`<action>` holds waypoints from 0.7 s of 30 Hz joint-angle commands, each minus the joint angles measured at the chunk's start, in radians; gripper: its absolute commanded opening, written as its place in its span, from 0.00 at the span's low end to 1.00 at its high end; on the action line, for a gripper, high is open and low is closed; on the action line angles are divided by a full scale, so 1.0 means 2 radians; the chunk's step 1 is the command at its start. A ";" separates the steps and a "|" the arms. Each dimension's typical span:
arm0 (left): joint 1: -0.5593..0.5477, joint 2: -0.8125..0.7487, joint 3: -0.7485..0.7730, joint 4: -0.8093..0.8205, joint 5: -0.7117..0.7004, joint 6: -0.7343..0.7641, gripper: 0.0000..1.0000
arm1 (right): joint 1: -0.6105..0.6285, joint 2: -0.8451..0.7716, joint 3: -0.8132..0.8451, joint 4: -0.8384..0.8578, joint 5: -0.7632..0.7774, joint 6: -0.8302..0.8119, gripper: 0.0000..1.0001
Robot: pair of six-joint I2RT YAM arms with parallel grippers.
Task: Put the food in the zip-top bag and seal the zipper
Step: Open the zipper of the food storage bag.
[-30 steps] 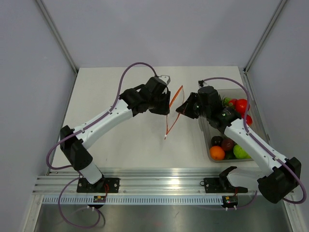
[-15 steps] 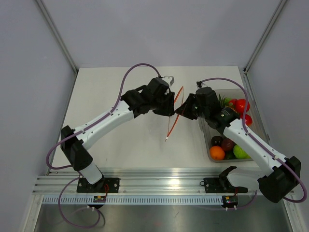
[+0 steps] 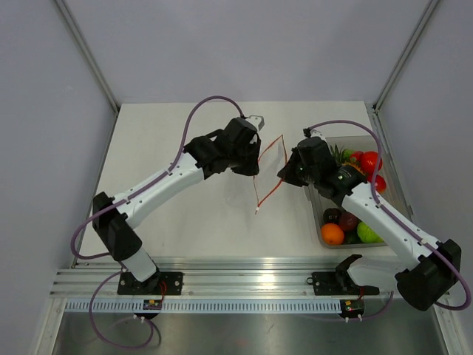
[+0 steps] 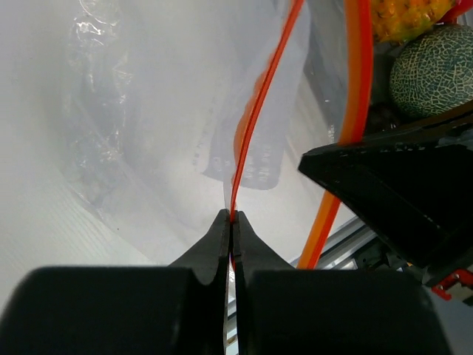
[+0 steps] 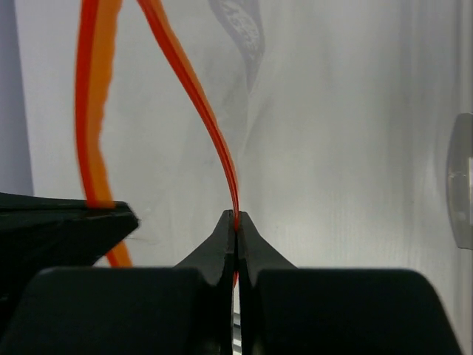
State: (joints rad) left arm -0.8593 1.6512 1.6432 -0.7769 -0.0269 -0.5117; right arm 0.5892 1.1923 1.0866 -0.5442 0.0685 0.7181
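The clear zip-top bag (image 4: 111, 111) hangs between my two grippers above the table. Its red-orange zipper (image 3: 284, 151) has two strips, spread into an open loop. My left gripper (image 3: 256, 164) is shut on one strip (image 4: 251, 118). My right gripper (image 3: 283, 174) is shut on the other strip (image 5: 211, 118). The food lies in a clear bin (image 3: 316, 222) at the right: a red piece (image 3: 369, 161), an orange piece (image 3: 332, 234), a green piece (image 3: 367, 231) and a dark purple piece (image 3: 347, 220). A pineapple (image 4: 406, 18) and a netted green melon (image 4: 436, 70) show past the bag in the left wrist view.
The bin stands along the table's right edge, right beside my right arm. Grey walls close in the table at the back and both sides. An aluminium rail (image 3: 244, 285) runs along the near edge.
My left gripper has closed on its strip. The bag's mouth has gone from a narrow slit to an open loop.
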 commanded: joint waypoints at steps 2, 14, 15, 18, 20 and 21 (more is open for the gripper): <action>0.019 -0.047 0.016 -0.011 -0.013 0.015 0.00 | 0.003 0.014 0.009 -0.036 0.064 -0.040 0.00; 0.023 -0.050 0.056 -0.049 -0.031 0.006 0.00 | -0.010 0.070 0.006 -0.019 0.069 -0.084 0.00; 0.023 -0.049 0.059 -0.052 -0.032 0.006 0.00 | -0.010 0.066 0.004 -0.014 0.064 -0.084 0.00; 0.023 -0.028 0.061 -0.053 -0.019 0.008 0.00 | -0.010 0.063 0.006 -0.014 0.067 -0.086 0.00; 0.023 -0.016 0.056 -0.048 -0.015 0.003 0.00 | -0.012 0.066 0.008 -0.018 0.070 -0.091 0.00; 0.023 -0.004 0.053 -0.040 -0.010 0.000 0.00 | -0.014 0.067 0.007 -0.016 0.069 -0.091 0.00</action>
State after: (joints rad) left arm -0.8120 1.5940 1.7267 -0.8890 -0.0628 -0.5037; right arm 0.5743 1.3441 1.0863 -0.5980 0.1902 0.5659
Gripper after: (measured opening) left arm 0.009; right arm 0.012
